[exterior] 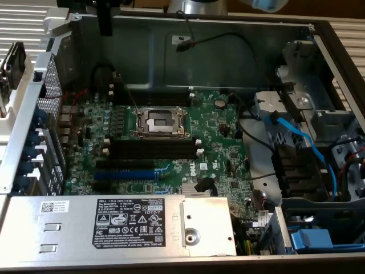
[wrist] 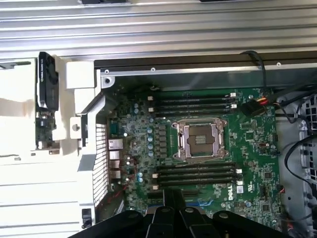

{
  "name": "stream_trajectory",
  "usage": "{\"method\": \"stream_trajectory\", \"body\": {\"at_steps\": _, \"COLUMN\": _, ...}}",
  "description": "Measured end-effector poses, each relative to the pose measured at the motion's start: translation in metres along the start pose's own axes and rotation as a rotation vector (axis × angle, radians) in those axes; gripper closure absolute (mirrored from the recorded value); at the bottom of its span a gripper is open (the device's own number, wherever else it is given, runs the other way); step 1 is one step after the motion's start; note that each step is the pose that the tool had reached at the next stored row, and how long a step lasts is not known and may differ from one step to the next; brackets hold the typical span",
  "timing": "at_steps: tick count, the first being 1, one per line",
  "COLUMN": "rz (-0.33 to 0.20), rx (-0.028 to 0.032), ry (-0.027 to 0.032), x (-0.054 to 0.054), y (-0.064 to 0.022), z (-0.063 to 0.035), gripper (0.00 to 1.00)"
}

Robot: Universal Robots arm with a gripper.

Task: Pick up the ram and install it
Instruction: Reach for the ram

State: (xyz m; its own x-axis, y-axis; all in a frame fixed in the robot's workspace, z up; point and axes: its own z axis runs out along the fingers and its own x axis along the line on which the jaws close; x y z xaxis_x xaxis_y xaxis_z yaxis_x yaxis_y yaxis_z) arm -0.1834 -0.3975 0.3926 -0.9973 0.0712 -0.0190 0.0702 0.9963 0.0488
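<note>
The ram [wrist: 45, 101], a long narrow stick that is dark at one end and green at the other, stands on a white holder [wrist: 20, 106] outside the case. Its dark end shows at the exterior view's left [exterior: 13, 61]. My gripper [wrist: 173, 201] is shut with nothing between its fingers, high over the motherboard [wrist: 247, 134] and apart from the ram. In the exterior view it hangs as a black part [exterior: 105, 28] near the top edge. Two banks of black memory slots [wrist: 195, 173] [wrist: 193, 103] flank the CPU socket [wrist: 198, 140], and both look unfilled.
The open computer case has a grey power supply [exterior: 120, 225] along the near side and a perforated metal wall [exterior: 54, 114] at the exterior view's left. Blue cables [exterior: 296, 137] and drive bays lie to the exterior view's right. Blue expansion slots [exterior: 122, 170] sit below the lower memory bank [exterior: 151, 148].
</note>
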Motion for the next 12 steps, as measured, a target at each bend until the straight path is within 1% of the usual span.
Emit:
{"method": "stream_trajectory", "body": {"at_steps": 5, "rz": 0.000, "rx": 0.0000, "ry": 0.0000, "x": 0.023, "y": -0.0009, "z": -0.0005, "gripper": 0.90}}
{"method": "stream_trajectory", "body": {"at_steps": 6, "rz": 0.000, "rx": 0.0000, "ry": 0.0001, "x": 0.032, "y": -0.0011, "z": -0.0007, "gripper": 0.90}}
{"method": "stream_trajectory", "body": {"at_steps": 9, "rz": 0.000, "rx": 0.0000, "ry": 0.0001, "x": 0.046, "y": -0.0012, "z": -0.0009, "gripper": 0.90}}
{"method": "stream_trajectory", "body": {"at_steps": 12, "rz": 0.000, "rx": 0.0002, "ry": 0.0029, "x": 0.060, "y": -0.0009, "z": -0.0012, "gripper": 0.90}}
